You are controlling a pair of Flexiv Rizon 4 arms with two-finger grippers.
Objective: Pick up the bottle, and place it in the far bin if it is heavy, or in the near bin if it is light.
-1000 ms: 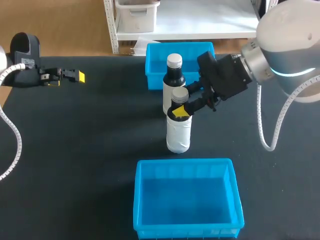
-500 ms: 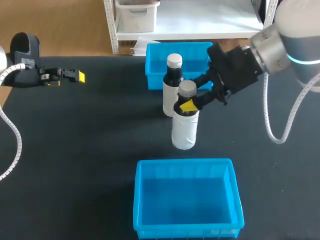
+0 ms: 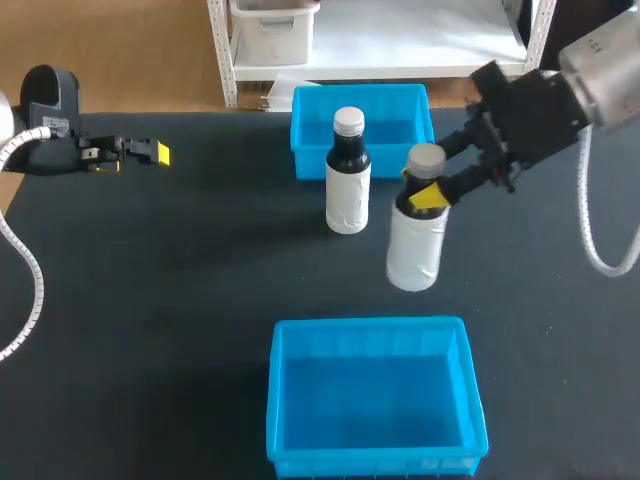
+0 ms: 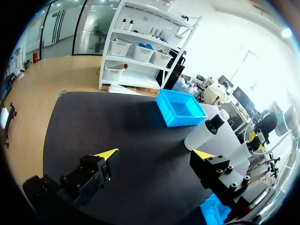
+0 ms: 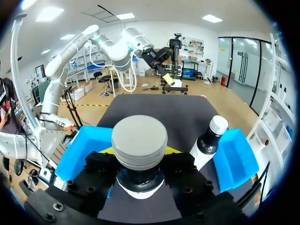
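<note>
My right hand [image 3: 428, 195] clamps its 2 yellow-tipped fingers on the dark neck of the white-wrapped, grey-capped bottle [image 3: 415, 250]. The bottle is upright between the far bin [image 3: 310, 110] and the near bin [image 3: 370, 330], right of a second bottle [image 3: 348, 190]. Its base is clear of the bench [image 3: 150, 300]. My left hand [image 3: 140, 152] gapes, holding nothing.

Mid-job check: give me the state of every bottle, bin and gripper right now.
Grey-capped bottle: upright, capped, gripped at the neck by the right gripper.
White-capped bottle: upright, capped, standing on the table before the far bin, untouched.
Far bin: nothing seen inside.
Near bin: empty.
Right gripper: fingers shut on the grey-capped bottle.
Left gripper: fingers open, holding nothing.
</note>
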